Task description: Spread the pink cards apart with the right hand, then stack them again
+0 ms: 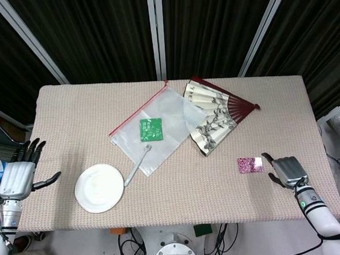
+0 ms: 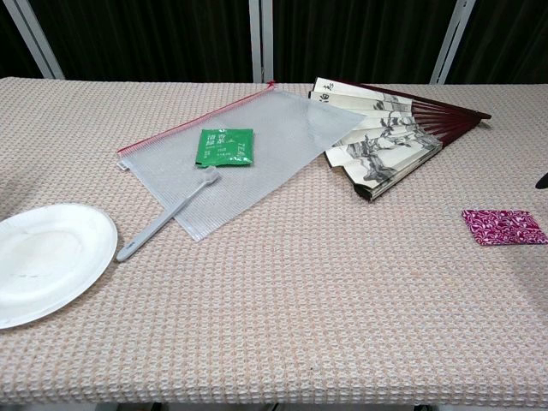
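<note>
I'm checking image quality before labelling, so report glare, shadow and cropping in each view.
Head view: a white glare patch on the pink cards hides part of their pattern; lighting is even and shadows soft; both the left hand and the right hand show. Chest view: the cards' pattern reads clearly without glare; the paper plate is cropped at the left edge.

Both hands have silver-grey metal backs and black fingers. The left hand point(image 1: 20, 176) sits on a white forearm with a silvery wrist. The right hand point(image 1: 286, 170) joins a white arm whose wrist shows a small green light.
</note>
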Controlling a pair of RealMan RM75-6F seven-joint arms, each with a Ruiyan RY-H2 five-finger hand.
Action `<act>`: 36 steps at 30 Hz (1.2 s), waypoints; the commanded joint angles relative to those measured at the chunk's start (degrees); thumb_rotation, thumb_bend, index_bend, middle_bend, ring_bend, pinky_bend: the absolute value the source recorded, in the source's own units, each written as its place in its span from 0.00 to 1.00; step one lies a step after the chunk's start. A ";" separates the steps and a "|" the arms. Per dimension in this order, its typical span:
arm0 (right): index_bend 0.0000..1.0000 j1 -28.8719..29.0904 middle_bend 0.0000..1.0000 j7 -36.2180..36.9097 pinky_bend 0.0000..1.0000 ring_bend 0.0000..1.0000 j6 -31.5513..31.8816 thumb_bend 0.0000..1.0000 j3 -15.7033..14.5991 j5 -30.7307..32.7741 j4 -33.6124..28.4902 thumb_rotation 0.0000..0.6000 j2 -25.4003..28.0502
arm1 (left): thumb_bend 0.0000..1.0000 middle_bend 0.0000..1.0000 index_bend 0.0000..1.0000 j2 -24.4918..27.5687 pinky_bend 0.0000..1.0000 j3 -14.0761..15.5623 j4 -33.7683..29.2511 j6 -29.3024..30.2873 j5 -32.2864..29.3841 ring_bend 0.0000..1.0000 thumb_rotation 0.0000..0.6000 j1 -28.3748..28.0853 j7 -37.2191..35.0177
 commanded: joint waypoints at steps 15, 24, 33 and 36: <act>0.16 2.70 1.00 5.36 0.86 0.94 -7.72 1.00 -1.25 2.13 -1.30 1.00 1.17 | 0.05 0.00 0.00 -0.14 0.15 0.16 0.54 -0.72 -0.07 0.00 0.00 -0.01 -0.49; 0.14 5.92 1.00 7.31 0.87 0.96 -13.14 1.00 -1.49 4.11 -0.10 1.00 0.50 | 0.05 0.00 0.00 -0.07 0.15 0.15 0.78 -1.36 -0.62 0.00 0.00 -0.02 -0.67; 0.14 8.64 1.00 6.52 0.87 0.97 -15.29 1.00 -2.10 5.52 -1.38 1.00 -0.68 | 0.05 0.00 0.00 -0.03 0.15 0.21 0.95 -1.96 -1.07 0.00 0.00 -0.05 -0.74; 0.14 9.42 1.00 5.90 0.87 0.97 -15.17 1.00 -2.16 6.02 -1.83 1.00 -1.40 | 0.05 0.00 0.00 0.00 0.15 0.23 1.03 -1.90 -1.10 0.00 0.00 0.05 -0.92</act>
